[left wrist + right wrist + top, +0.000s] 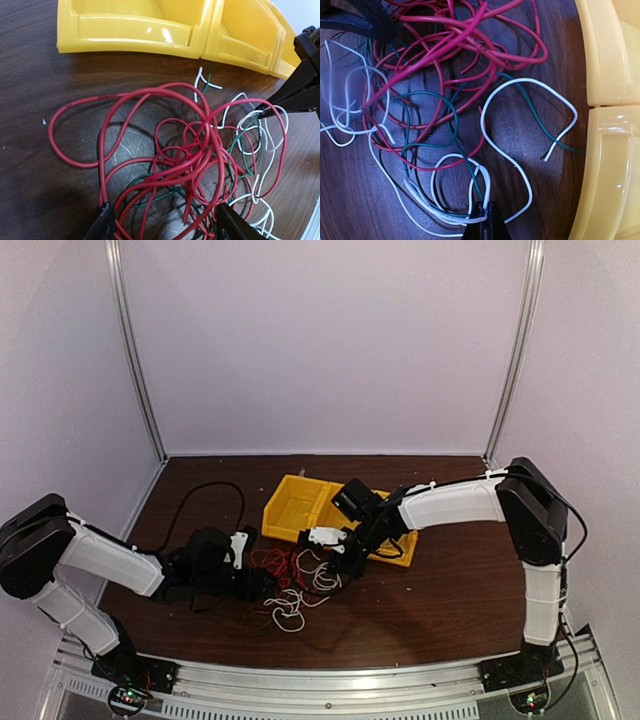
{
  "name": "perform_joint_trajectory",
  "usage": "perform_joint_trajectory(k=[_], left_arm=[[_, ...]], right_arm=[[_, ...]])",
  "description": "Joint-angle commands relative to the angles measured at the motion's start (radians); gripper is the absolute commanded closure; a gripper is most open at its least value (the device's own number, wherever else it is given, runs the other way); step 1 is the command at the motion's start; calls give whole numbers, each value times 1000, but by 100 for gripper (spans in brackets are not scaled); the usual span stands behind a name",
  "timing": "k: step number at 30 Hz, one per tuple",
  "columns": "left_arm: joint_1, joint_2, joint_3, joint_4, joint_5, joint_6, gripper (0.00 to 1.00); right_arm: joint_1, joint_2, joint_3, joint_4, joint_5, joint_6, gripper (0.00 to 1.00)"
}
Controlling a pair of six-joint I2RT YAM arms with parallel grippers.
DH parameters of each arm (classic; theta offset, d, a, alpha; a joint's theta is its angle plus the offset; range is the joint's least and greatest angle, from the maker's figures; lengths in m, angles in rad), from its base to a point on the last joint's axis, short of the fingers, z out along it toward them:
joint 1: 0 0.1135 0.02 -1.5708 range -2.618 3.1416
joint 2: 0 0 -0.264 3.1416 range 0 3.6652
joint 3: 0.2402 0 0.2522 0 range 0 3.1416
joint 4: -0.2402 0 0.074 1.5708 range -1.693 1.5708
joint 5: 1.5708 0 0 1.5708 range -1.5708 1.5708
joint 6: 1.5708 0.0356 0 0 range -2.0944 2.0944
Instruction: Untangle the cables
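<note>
Cables (pixel 293 590): one mixed clump of red, white and green wire on the dark wooden table (pixel 450 600). It sits just in front of the yellow bins (pixel 318 508), between the two arms. Red makes up the dense middle. White loops trail off the side toward the right arm and the near edge, and green threads run through both.

Left gripper (pixel 167 227): low at the clump's left side, fingers spread wide. One tip stands on either side of the nearest red loops, which run through the gap on the tabletop. Cannot tell whether either tip touches wire.

Right gripper (pixel 484 226): down at the opposite side of the clump, close to the bins. Its fingers are pressed together, and the tips pinch a small bundle of white loops where they converge. From the pinch the white wire fans out across the table toward the red mass. One white end and one green end lie loose near the bin wall.

The two grippers face each other across the clump, near but apart.
</note>
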Motion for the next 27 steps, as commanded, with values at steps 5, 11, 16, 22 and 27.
perform_joint_trajectory(k=[5,11,16,22,27], left_arm=[[2,5,-18,15,3,-3,31],[2,-15,-35,14,-14,4,34],[-3,-134,-62,-24,-33,19,37],[-3,-408,-63,-226,-172,48,34],[-2,-521,-53,-311,-199,69,29]], right_arm=[[5,-182,45,-154,6,6,100],[11,-305,126,-267,-94,-3,99],[45,-292,94,-241,-57,-1,99],[107,-185,12,-289,37,-121,100],[113,-190,-24,-222,54,-77,77]])
